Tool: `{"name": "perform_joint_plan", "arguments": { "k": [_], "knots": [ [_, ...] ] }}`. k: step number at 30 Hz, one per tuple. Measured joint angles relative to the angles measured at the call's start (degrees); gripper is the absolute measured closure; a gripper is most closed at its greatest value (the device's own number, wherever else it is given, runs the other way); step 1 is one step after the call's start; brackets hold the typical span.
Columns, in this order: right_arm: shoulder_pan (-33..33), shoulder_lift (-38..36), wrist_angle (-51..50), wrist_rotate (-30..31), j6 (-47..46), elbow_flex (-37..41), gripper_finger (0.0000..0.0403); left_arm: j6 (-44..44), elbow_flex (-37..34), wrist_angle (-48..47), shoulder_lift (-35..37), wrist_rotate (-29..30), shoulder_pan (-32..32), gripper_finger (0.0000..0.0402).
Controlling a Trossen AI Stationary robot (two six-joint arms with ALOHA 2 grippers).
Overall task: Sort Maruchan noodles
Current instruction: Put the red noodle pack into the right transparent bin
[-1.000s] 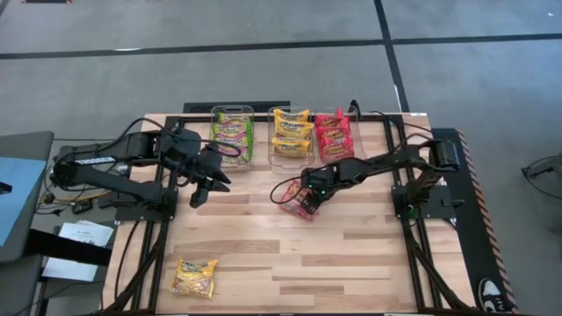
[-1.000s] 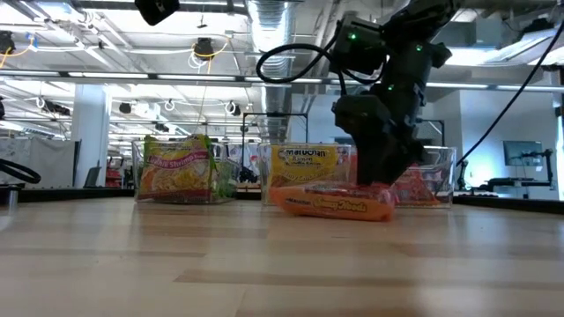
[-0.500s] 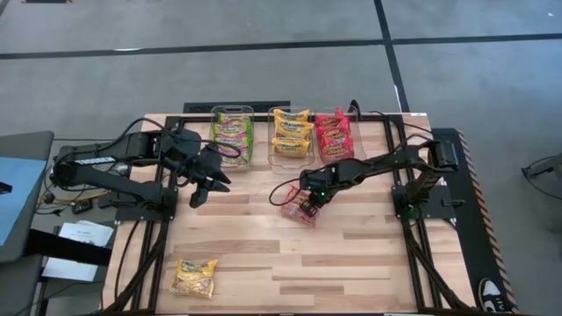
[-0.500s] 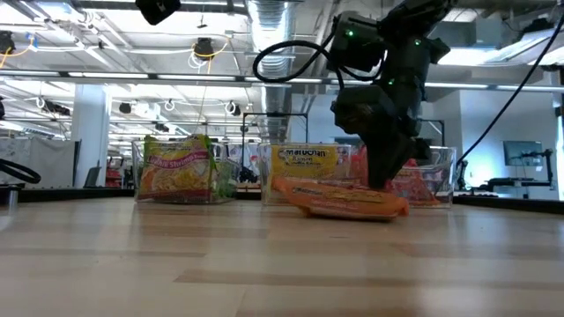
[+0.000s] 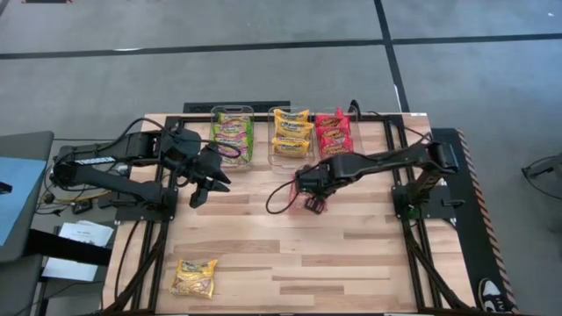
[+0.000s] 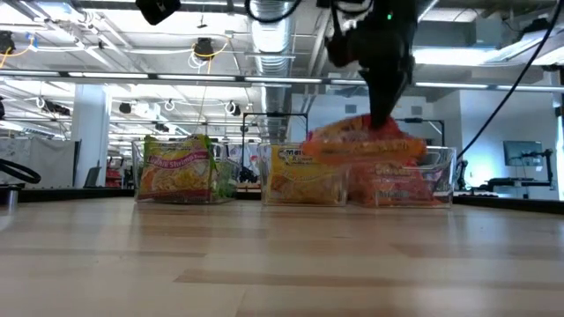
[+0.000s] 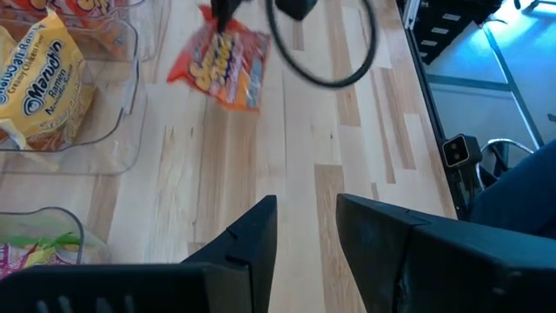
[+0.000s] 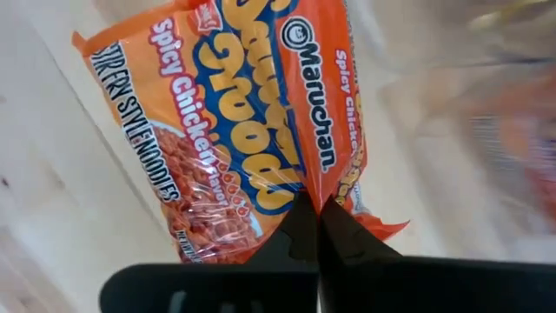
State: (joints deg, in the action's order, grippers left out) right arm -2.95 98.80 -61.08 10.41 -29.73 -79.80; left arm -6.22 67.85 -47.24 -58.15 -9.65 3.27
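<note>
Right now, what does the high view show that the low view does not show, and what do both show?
Only the high view shows the left hand waiting near the green bin, and a yellow packet lying alone at the table's near-left corner. Only the low view shows the red packet lifted clear of the table. Both show the right hand shut on that packet, and the three bins.

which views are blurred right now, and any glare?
Low view: the red packet hanging from the right gripper is motion-smeared; ceiling lights glare behind it. Right wrist view: packet label sharp near the jaws, the clear bins beyond are blurred. Left wrist view: the packet is slightly soft, tabletop sharp. High view: even light, no obvious glare.
</note>
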Motion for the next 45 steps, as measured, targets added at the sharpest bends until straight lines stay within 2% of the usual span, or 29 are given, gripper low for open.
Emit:
{"name": "perform_joint_plan", "arguments": {
  "k": [7,11,18,21,25,34,40,45],
  "knots": [
    [-0.06,-0.11,-14.08,14.2,3.04,-10.29,0.04,0.0,0.0,0.02,0.0,0.05,0.0,0.0294],
    [0.25,-2.14,-19.71,24.18,3.45,-12.45,0.04,0.02,0.0,0.04,0.01,1.53,-0.02,0.0294],
    [3.0,-10.79,-22.22,36.45,3.41,-8.87,0.04,0.05,0.0,0.67,0.0,3.81,0.0,0.0294],
    [4.35,-14.9,-21.84,42.67,4.17,-5.3,0.04,0.04,0.0,0.81,0.01,5.45,0.0,0.0294],
    [5.42,-19.89,-17.52,47.92,7.71,2.12,0.04,0.05,0.0,0.94,0.0,7.5,0.0,0.0294],
    [8.44,-26.41,-0.27,48.03,15.2,21.38,0.04,0.02,0.0,1.9,0.0,10.38,1.64,0.0294],
    [9.95,-26.47,6.46,46.01,20.01,25.05,0.0398,0.02,0.0,1.86,0.0,10.38,4.27,0.0294],
    [11.59,-26.45,13.43,38.68,25.77,27.07,0.0397,1.03,0.0,1.81,0.0,10.38,6.75,0.0294]
  ]
}}
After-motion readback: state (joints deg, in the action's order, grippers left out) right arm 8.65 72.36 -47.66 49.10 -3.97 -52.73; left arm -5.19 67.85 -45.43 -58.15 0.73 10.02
